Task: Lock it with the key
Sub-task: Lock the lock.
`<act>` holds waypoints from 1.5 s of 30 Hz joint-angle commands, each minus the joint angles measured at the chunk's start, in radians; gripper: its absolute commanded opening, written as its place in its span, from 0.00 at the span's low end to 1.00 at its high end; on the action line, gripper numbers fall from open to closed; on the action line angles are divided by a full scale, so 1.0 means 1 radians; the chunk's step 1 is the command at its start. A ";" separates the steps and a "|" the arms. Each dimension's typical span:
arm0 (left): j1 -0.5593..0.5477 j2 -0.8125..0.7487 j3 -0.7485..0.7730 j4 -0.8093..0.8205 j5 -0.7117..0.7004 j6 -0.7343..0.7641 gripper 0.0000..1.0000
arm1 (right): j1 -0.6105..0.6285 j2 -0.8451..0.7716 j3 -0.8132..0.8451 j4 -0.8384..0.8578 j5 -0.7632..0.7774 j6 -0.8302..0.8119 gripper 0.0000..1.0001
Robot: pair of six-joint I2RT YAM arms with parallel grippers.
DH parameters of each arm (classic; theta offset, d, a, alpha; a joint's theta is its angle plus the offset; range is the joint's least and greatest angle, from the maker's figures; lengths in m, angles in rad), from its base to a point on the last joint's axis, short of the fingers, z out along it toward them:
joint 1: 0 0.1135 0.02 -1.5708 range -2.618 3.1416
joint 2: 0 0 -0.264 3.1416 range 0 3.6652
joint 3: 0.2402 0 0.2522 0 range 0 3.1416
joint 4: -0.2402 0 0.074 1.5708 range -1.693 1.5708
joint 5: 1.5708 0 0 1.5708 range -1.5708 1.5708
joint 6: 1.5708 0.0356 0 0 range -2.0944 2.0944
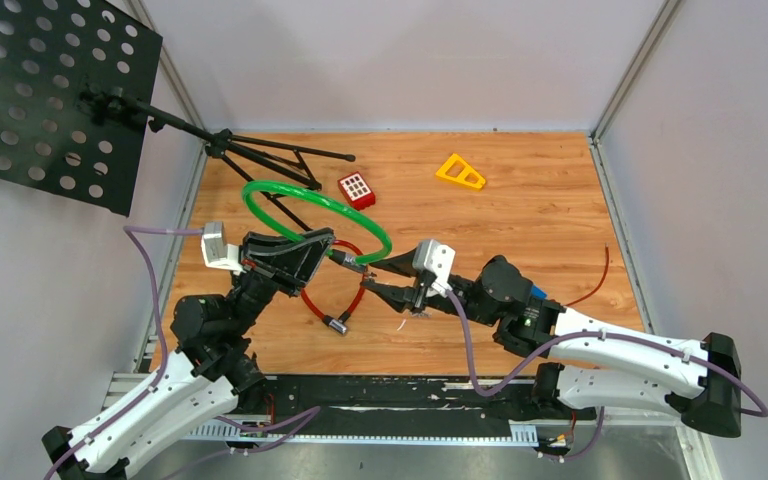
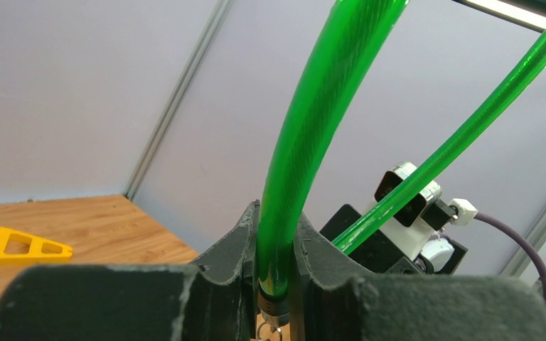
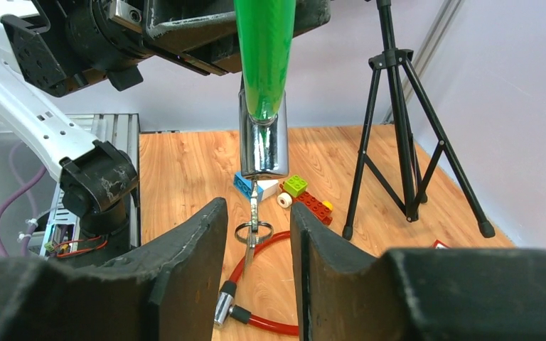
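The green cable lock [image 1: 310,200] is held up off the table as a loop. My left gripper [image 1: 332,256] is shut on its cable [image 2: 306,128] just above the end fitting, fingers [image 2: 238,249] pressed on both sides. In the right wrist view the lock's metal cylinder [image 3: 263,145] points down, and the key [image 3: 254,206] hangs from it with its ring [image 3: 254,230]. My right gripper [image 3: 258,207] is open, its jaws standing either side of the key without touching it.
A red cable lock [image 3: 256,323] lies on the wooden table below the key. Toy bricks [image 3: 306,199] sit behind it. A black tripod [image 3: 398,128] with a perforated music stand [image 1: 50,95] stands at the back left. A red block [image 1: 356,189] and a yellow triangle [image 1: 460,172] lie further back.
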 commanded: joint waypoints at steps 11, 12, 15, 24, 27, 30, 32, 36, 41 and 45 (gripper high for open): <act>-0.003 -0.002 0.004 0.084 -0.009 -0.019 0.00 | 0.005 -0.028 0.020 0.036 0.034 -0.025 0.03; -0.004 -0.002 0.003 0.084 -0.011 -0.019 0.00 | 0.005 -0.033 0.015 0.039 0.034 -0.024 0.01; -0.003 -0.007 -0.002 0.086 -0.035 -0.024 0.00 | 0.005 -0.048 0.000 0.029 0.027 -0.027 0.00; -0.003 0.018 0.013 0.134 -0.070 -0.072 0.00 | 0.004 -0.051 -0.042 -0.036 0.176 -0.045 0.00; -0.003 0.023 0.019 0.133 -0.069 -0.068 0.00 | 0.004 -0.060 -0.055 -0.025 0.197 -0.038 0.00; -0.003 0.018 0.018 0.128 -0.072 -0.062 0.00 | 0.005 -0.073 -0.069 -0.019 0.206 -0.037 0.00; -0.003 0.014 0.017 0.121 -0.075 -0.060 0.00 | 0.004 -0.086 -0.079 -0.028 0.206 -0.040 0.00; -0.003 0.002 0.021 0.117 -0.087 -0.055 0.00 | 0.005 -0.110 -0.093 -0.069 0.189 -0.056 0.00; -0.003 -0.001 0.023 0.131 -0.095 -0.051 0.00 | 0.004 -0.134 -0.106 -0.131 0.190 -0.062 0.00; -0.003 -0.001 0.023 0.086 -0.099 -0.035 0.00 | 0.002 -0.138 -0.118 -0.179 0.310 -0.018 0.00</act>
